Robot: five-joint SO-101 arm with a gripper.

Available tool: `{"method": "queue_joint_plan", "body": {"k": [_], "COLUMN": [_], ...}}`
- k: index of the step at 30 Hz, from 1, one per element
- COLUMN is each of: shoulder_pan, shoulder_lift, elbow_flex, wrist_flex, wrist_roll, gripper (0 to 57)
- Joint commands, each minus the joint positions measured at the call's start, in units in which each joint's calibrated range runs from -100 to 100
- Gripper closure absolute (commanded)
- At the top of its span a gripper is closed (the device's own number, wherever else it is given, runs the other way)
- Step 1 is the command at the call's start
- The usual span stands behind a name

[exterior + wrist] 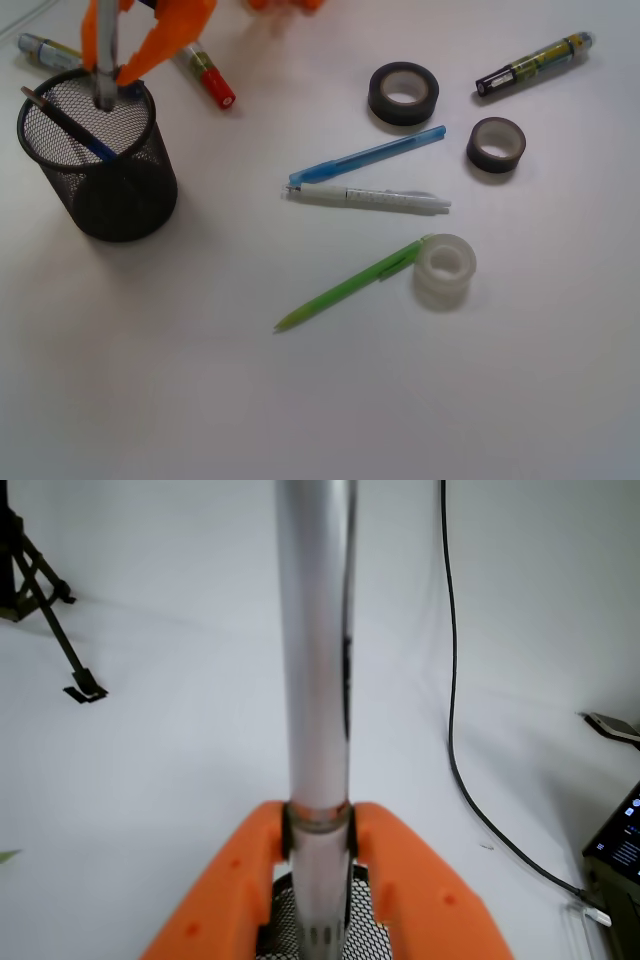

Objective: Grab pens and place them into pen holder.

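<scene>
Orange gripper [112, 72] clamped on silver metal pen [318, 680], upright, tip inside black mesh pen holder [125, 205] w/ navy pen [70, 128] leaning inside

Silver pen [316, 680] top beyond frame

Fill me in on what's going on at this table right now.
The orange gripper is shut on a silver pen, holding it upright over the black mesh pen holder, its lower end at the rim. A dark pen already leans inside. The light blue pen, white pen and green pen lie on the table, among tape rolls and markers.
</scene>
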Motion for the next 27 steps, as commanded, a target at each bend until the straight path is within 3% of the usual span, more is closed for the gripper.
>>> {"method": "queue_joint_plan", "body": {"k": [1,6,15,21,27], "shoulder_pan": [1.77,1.92,2.00,1.10,-8.54], "shoulder_lift": [-1.81,-1.72,-1.72,-3.51,-12.26], "elbow_flex": [3.40,6.84,7.38,2.58,-0.95], "wrist_flex": [-7.66,-9.15,-9.15,-8.01,13.25], "wrist_roll": [-0.39,-2.34,-3.42,4.05,15.38], "gripper": [57.1,55.2,34.2,33.0,33.0]}}
